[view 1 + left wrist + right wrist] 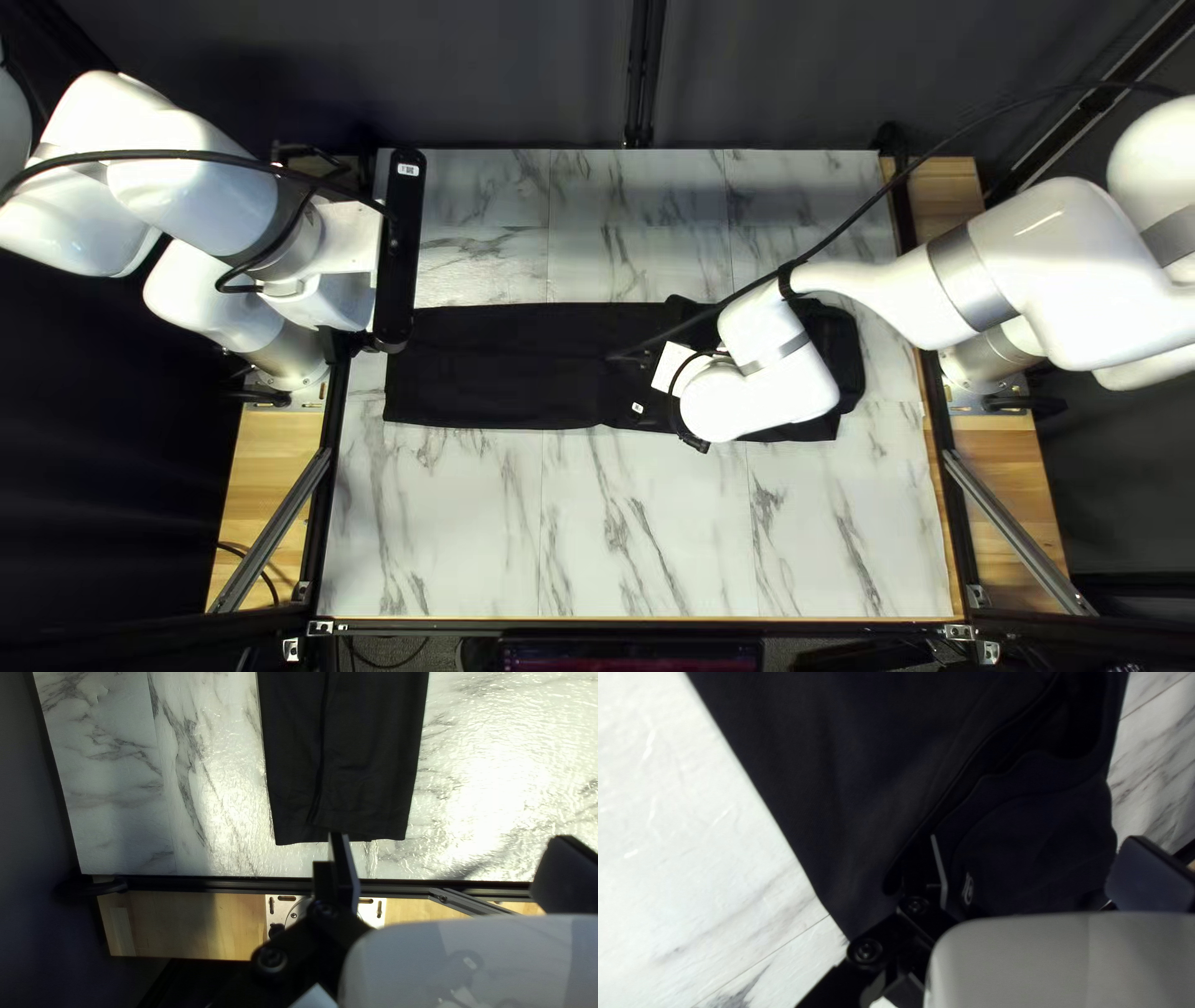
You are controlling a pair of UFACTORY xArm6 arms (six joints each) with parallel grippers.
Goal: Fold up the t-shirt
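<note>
A black garment (498,367) lies as a long band across the table, its right part under my right arm. Raised over its left end is my left gripper (398,255). In the left wrist view the hem of the cloth (349,753) lies below and ahead of the left gripper (451,858), whose fingers stand wide apart, empty. My right gripper (692,439) is low at the garment, mostly hidden by its arm. In the right wrist view the right gripper (1042,865) is open over the dark cloth (847,765), one finger beside a layered edge and a small pale mark.
Marbled table surface (623,535) shows on both long sides of the garment. A black rail (218,885) runs along the table's left edge, with a wooden ledge (180,921) beyond it. Cables hang from both arms, the right one's crossing above the cloth.
</note>
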